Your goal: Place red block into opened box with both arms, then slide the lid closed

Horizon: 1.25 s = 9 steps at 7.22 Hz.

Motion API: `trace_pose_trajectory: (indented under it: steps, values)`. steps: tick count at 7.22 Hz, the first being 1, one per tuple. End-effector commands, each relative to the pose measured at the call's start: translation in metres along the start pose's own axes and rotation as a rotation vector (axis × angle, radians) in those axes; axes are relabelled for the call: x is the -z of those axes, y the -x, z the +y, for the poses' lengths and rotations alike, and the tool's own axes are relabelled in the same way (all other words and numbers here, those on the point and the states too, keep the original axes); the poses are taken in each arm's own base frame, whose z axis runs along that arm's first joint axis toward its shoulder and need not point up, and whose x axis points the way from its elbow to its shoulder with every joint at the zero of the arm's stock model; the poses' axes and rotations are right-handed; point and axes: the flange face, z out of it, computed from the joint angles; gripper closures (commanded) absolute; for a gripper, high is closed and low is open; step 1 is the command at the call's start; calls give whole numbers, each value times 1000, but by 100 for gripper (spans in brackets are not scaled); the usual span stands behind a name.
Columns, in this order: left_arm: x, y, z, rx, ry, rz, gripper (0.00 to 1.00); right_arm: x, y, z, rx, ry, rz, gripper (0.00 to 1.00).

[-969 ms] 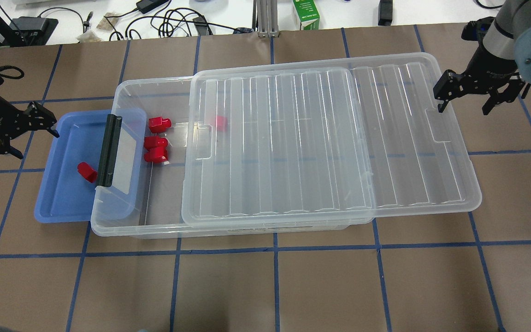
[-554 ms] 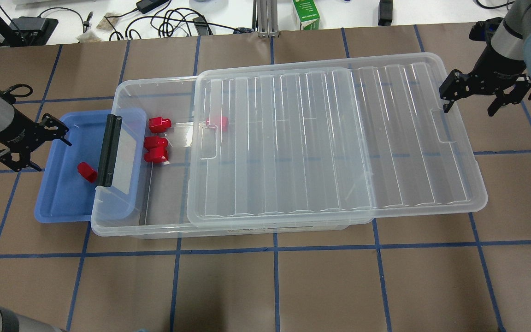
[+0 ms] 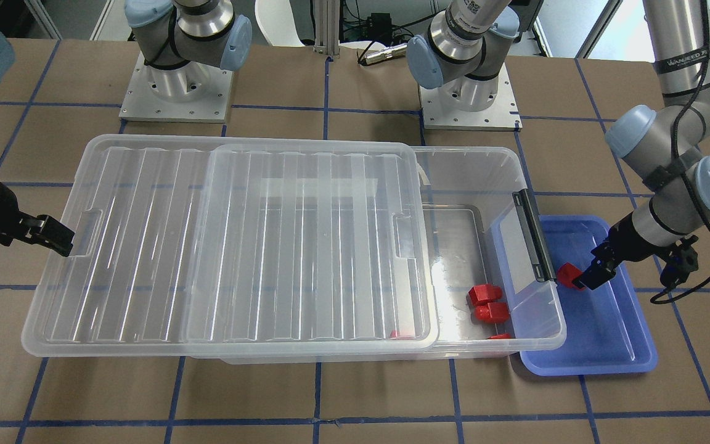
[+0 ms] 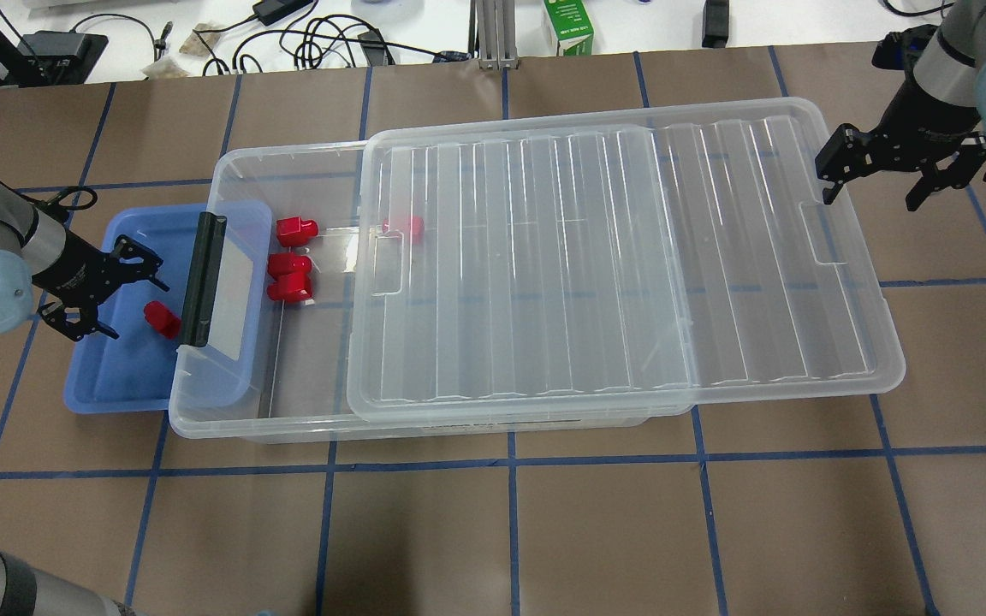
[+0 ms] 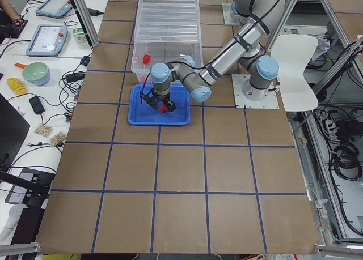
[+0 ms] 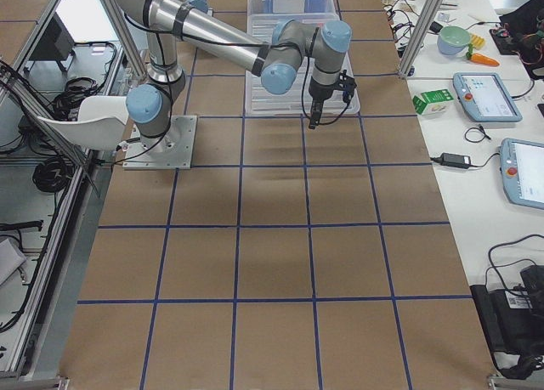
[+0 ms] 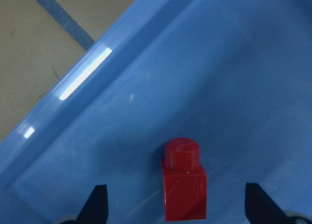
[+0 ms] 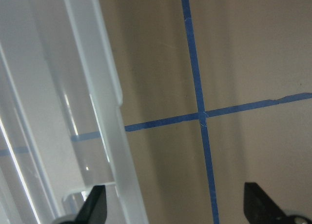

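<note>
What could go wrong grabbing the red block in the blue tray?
The red block sits close to the black bar of the box, so the left fingers might bump it. The block is small and could slip free. The lid covers most of the box, so a drop might land on it.

Box (image 4: 296,368): clear plastic, glossy.
Lid (image 4: 613,257): clear ribbed plastic, glossy, one frosted strip.
Red block (image 7: 184,187): smooth shiny plastic.
Blue tray (image 4: 116,368): smooth plastic, faint scratches, bright glare.
Table (image 4: 510,530): matt brown covering, blue tape lines.
Arms (image 3: 678,49): satin grey metal.
</note>
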Motion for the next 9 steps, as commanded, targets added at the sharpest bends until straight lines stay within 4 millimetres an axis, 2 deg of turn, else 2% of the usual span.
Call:
trace_pose_trajectory:
  steps: [1, 2, 4, 5, 6, 7, 8, 9]
  values:
    - [-18, -4, -6, 3, -14, 43, 0, 17, 2, 6, 0, -25, 4, 0]
    - [-20, -3, -6, 2, -11, 39, 8, 28, 5, 14, 3, -19, 3, 0]
    - [-21, -3, -5, -9, -4, 35, 34, 73, 10, 44, -5, -7, -3, 0]
    - [-23, -3, -4, -7, 4, 36, 38, 101, 17, 64, 3, -16, -6, 0]
    - [-25, -2, -1, -5, 29, 29, 67, 117, 21, 81, -2, 2, -8, 0]
    - [-23, -2, -1, -11, 29, 27, 87, 130, 24, 99, -2, 14, -14, 0]
    - [-12, -3, -2, -15, 22, 26, 98, 135, 31, 109, 4, 17, -12, 0]
    - [9, -11, -5, -23, 31, 22, 100, 135, 51, 113, -15, 16, -8, 0]
